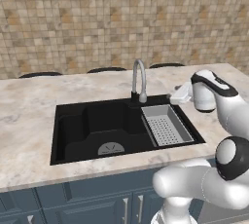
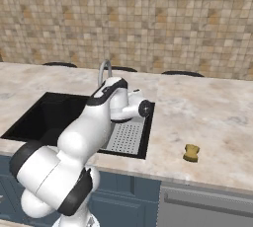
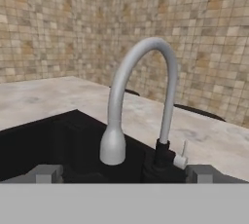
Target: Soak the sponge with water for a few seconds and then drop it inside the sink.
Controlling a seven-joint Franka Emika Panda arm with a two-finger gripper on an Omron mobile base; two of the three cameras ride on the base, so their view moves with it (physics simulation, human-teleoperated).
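Facing the faucet (image 3: 146,96) at close range, the gripper (image 3: 119,174) is held wide open and empty, apparently so the lever can be worked before soaking. The sponge (image 2: 191,153) lies on the counter (image 2: 207,117), well right of the sink (image 1: 92,125).

Two flanking overviews; faucet (image 3: 141,106) close-up

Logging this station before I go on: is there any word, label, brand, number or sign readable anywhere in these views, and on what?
None: no readable text in these views.
The faucet, sink, strainer tray, sponge, counter, tiled wall and gripper all carry no lettering or marks.
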